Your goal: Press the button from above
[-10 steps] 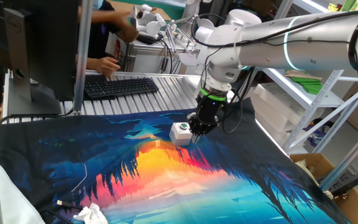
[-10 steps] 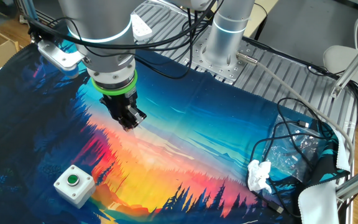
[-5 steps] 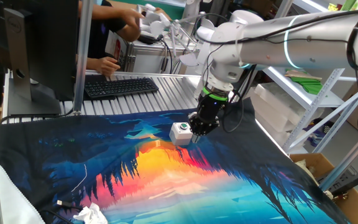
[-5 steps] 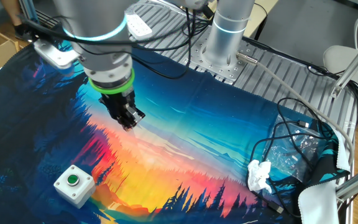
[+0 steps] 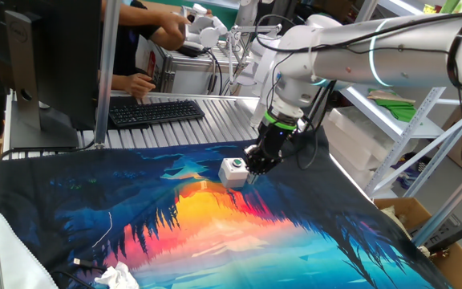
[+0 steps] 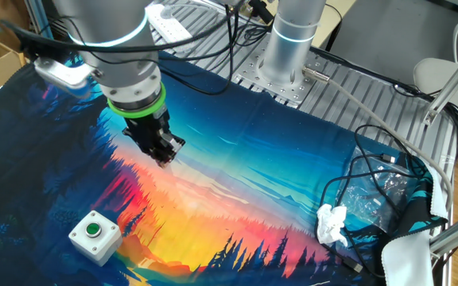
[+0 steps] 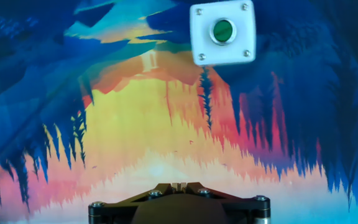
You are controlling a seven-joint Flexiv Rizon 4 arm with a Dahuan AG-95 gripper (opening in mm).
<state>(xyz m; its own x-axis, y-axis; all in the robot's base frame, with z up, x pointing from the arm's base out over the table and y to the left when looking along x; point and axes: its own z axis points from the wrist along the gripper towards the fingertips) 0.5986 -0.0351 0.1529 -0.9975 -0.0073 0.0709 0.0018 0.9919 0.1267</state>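
Note:
The button (image 5: pixel 232 169) is a small white box with a round green cap, standing on the colourful printed mat (image 5: pixel 215 233). It also shows in the other fixed view (image 6: pixel 94 234) and at the top of the hand view (image 7: pixel 222 32). My gripper (image 5: pixel 253 170) hangs above the mat, beside the button and apart from it. In the other fixed view the gripper (image 6: pixel 165 158) is well above and behind the button. In the hand view the fingertips (image 7: pixel 179 185) touch each other with nothing between them.
A keyboard (image 5: pixel 155 111) and a monitor (image 5: pixel 46 64) stand behind the mat, with a person's hands near them. Crumpled tissue (image 6: pixel 332 225), tangled cables (image 6: pixel 380 183) and a white cloth (image 6: pixel 408 258) lie at one mat edge. The arm's base (image 6: pixel 289 48) is on the slatted table.
The arm has shifted slightly, and the gripper has turned a little in place above the mat. The button has not moved.

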